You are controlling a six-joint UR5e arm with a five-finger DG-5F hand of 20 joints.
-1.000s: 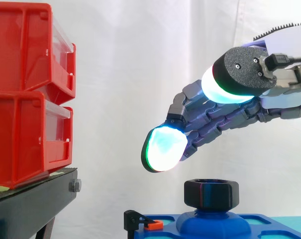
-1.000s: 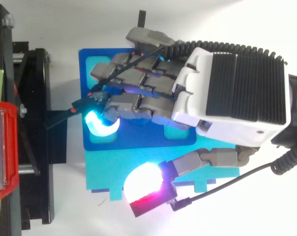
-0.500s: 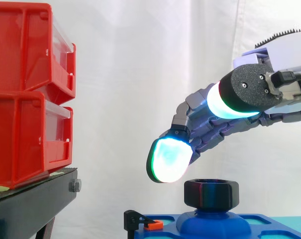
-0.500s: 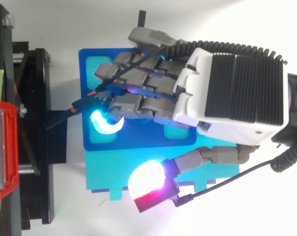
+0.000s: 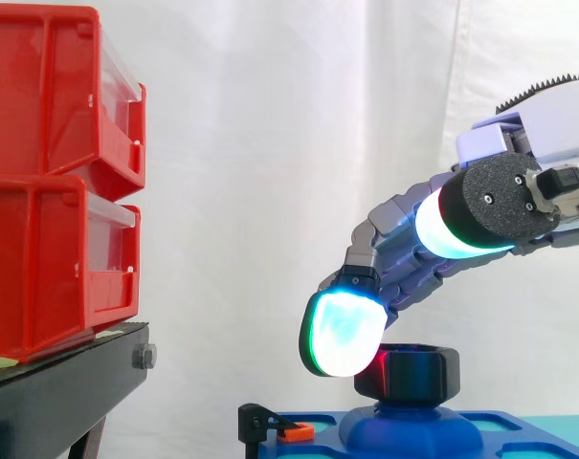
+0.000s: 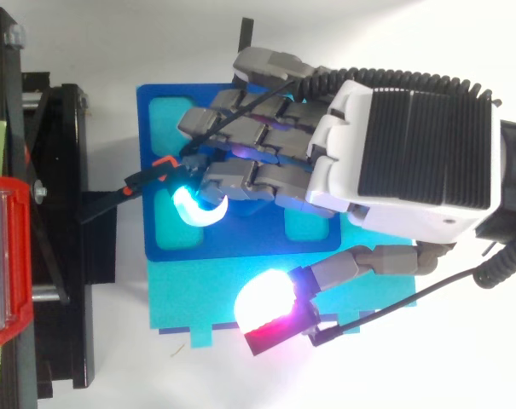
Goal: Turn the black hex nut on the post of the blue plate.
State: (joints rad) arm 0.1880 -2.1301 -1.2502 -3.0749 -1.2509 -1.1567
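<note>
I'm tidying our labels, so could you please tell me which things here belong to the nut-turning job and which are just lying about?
Job: hand, black hex nut, post, blue plate.
Lying about: red bins, black stand, teal sheet, black clip.

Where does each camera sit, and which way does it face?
Side view: beside the work, about level, looking across the black hex nut and blue plate toward the white curtain; hand comes in from the right.
Top view: overhead, looking down on the plate; hand's back enters from the right.
Both share: hand, plate, red bins, black stand.
</note>
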